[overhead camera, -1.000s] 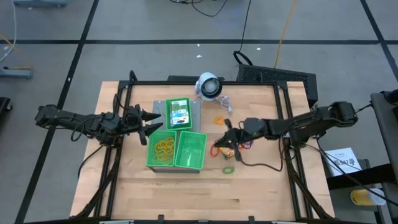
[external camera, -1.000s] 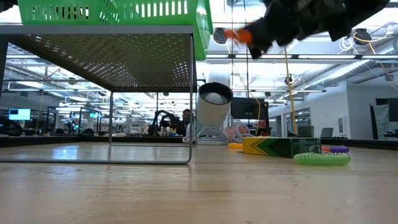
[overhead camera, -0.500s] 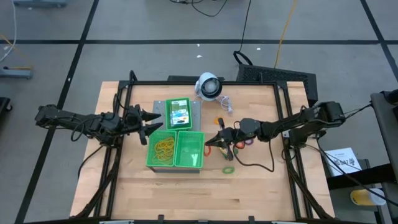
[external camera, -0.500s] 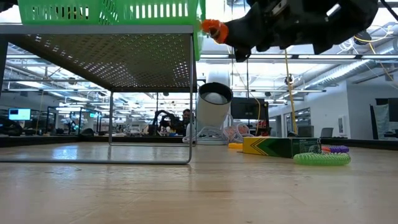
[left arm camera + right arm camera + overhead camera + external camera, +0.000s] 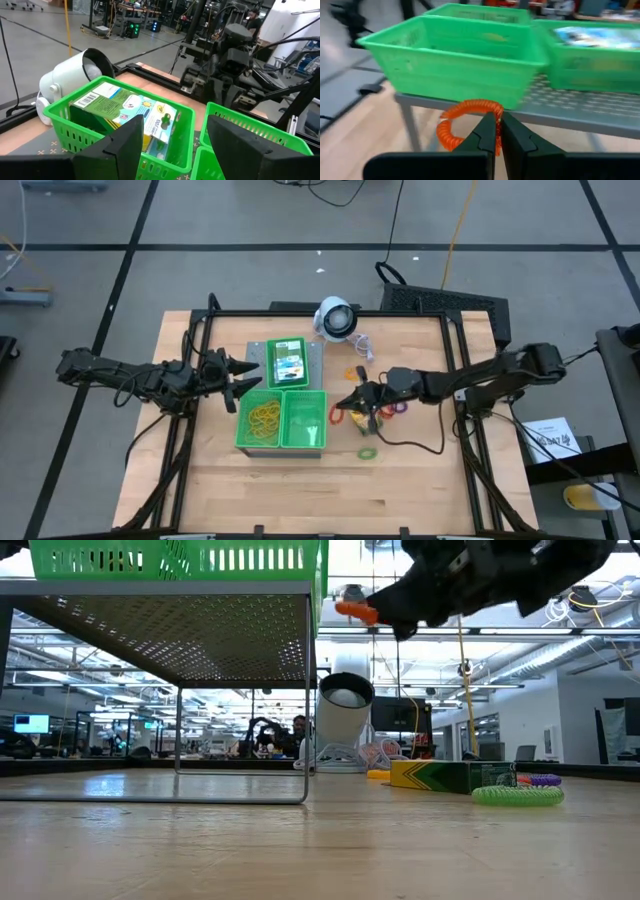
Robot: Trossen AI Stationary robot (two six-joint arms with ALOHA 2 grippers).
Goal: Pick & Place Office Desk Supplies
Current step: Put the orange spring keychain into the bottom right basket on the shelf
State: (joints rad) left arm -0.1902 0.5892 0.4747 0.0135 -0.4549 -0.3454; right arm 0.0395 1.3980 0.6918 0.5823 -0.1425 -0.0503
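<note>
Orange coil band (image 5: pixel 466 121) pinched in our right pincer (image 5: pixel 343 404), airborne just beside green tray (image 5: pixel 307 423) — we lift above rim, centre over compartment, then release. Left pincer (image 5: pixel 241 377) waits spread, empty, beside trays.

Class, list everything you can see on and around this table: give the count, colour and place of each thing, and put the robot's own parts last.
Compartment trays: three, green, raised on a metal stand mid-table.
Crayon boxes in tray: yellow-green, back tray; count unclear.
Crayon box on table: one, yellow-green, right of the trays.
Yellow bands: a pile, front-left tray.
Orange coil band: one, held in the air beside the trays.
Green coil band: one, on the table.
Round device: one, white, back edge.
Right tool: shut on the orange coil band.
Left tool: open, left of the trays.
</note>
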